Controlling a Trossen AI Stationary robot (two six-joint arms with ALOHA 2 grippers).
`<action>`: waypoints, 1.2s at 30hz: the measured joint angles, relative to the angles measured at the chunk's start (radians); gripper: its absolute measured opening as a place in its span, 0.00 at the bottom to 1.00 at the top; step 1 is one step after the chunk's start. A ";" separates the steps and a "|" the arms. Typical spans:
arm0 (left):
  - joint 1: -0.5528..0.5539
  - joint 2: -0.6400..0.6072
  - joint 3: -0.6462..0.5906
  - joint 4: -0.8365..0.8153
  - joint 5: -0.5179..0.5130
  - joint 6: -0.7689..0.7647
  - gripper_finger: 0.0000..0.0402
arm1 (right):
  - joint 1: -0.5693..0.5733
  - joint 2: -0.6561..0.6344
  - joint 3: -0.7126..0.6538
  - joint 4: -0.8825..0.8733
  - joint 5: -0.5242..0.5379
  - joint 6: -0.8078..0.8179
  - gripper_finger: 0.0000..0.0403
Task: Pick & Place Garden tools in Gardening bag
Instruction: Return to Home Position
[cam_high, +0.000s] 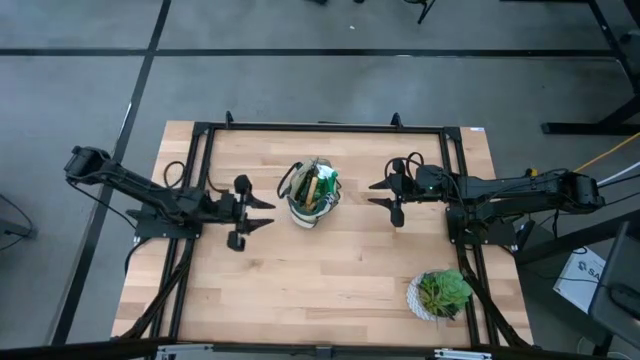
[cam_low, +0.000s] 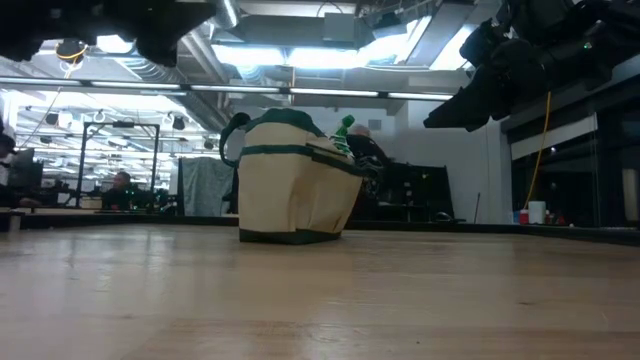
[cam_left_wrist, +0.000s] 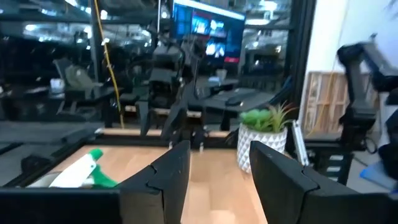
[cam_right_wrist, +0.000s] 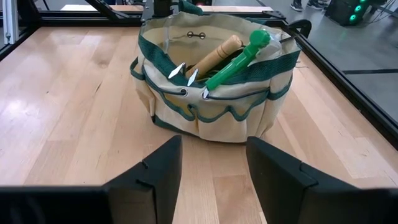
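Light wooden plank table (cam_high: 330, 290), boxed by a black metal frame (cam_high: 320, 127). 2 dark arms reach in from opposite sides, roughly level with each other across the middle.

Cream fabric gardening bag with dark green trim (cam_high: 312, 195) stands upright between them, a little toward the far rail, touching neither gripper. Leafy green plant in a white pot (cam_high: 441, 296) sits at the table corner on the right arm's side, well apart from the bag.

Inside the bag, right wrist view: a bright green-handled tool (cam_right_wrist: 239, 59) and a round wooden handle (cam_right_wrist: 217, 53) lean side by side, handles up. Pointed silver tips (cam_right_wrist: 177, 70) show beside them at the rim. I see no tool lying on bare wood in any view.

Left gripper (cam_high: 262, 215): fingers spread, nothing between them, just beside the bag. Right gripper (cam_high: 372, 194): fingers spread, empty, near the bag's other side, above the table.

Judgement: packing looks finished; the step in hand is the return to rest. The next move calls for each arm to draw straight back toward its own side, with no clamping needed.

Room: open wood lies behind both grippers. The bag's loop handles sit close to the left fingertips, so I'd back off before any lift or turn. The plant should be clear of a straight retreat by the right arm, and the frame rails are the only other edges to mind.
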 joint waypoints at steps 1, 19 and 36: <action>0.000 -0.018 -0.014 0.012 0.007 0.002 0.41 | 0.000 0.000 0.000 0.000 0.000 0.000 0.45; 0.000 -0.063 -0.023 -0.026 -0.035 -0.024 0.40 | 0.000 0.000 0.000 0.000 0.001 0.000 0.45; 0.000 -0.063 -0.023 -0.026 -0.035 -0.024 0.40 | 0.000 0.000 0.000 0.000 0.004 0.000 0.45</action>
